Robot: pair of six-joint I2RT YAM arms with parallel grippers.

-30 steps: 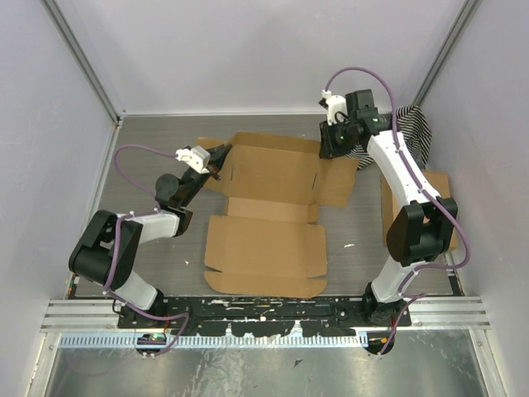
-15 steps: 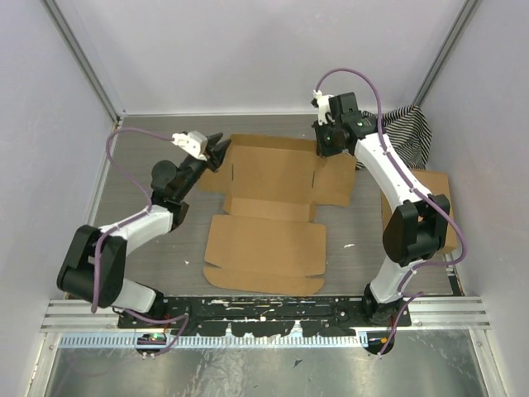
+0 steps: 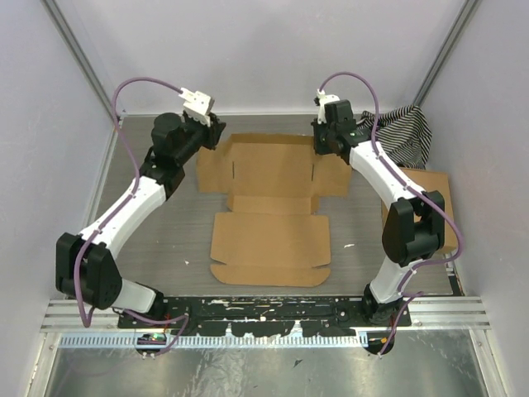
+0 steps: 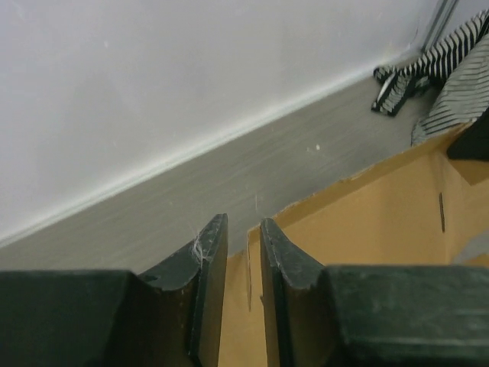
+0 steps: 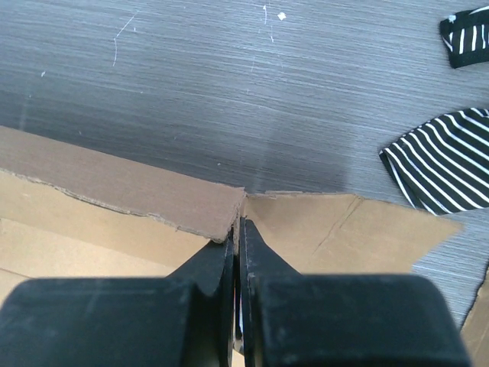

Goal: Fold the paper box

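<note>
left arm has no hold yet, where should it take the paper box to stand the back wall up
On the paper box, pinch the back wall's top edge at its far-left corner, from above. That thin edge stands off the table, and the right hand pinches the opposite corner.

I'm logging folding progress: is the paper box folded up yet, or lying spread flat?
Mostly spread. The paper box lies flat with its panels open; only its back panel is raised, where the right gripper pinches it.

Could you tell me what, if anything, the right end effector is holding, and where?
The right end effector pinches the paper box at the right-hand corner of its far edge.
</note>
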